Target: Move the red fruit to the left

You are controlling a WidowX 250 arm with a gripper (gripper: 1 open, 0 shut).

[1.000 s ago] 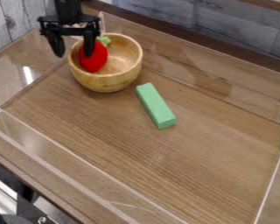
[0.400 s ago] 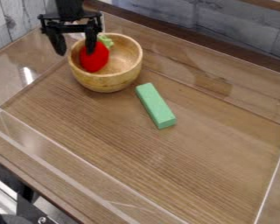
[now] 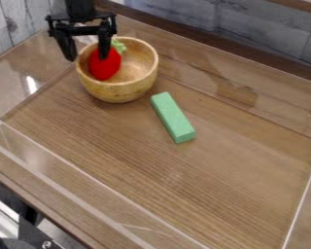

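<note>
The red fruit [image 3: 105, 64], a small strawberry-like toy with a green top, lies inside the wooden bowl [image 3: 135, 78] against its left inner wall. My black gripper [image 3: 86, 41] hangs just above and slightly left of the fruit, over the bowl's left rim. Its jaws stand open, one finger [image 3: 66, 45] outside the rim and the other above the fruit. Nothing is held between them.
A flat light-green rectangular block [image 3: 173, 117] lies on the wooden tabletop to the right of the bowl. Transparent walls [image 3: 28, 146] fence the work area. A light grey wall runs along the back.
The gripper has shifted very slightly to the right and up. The fruit and the bowl have not moved.
</note>
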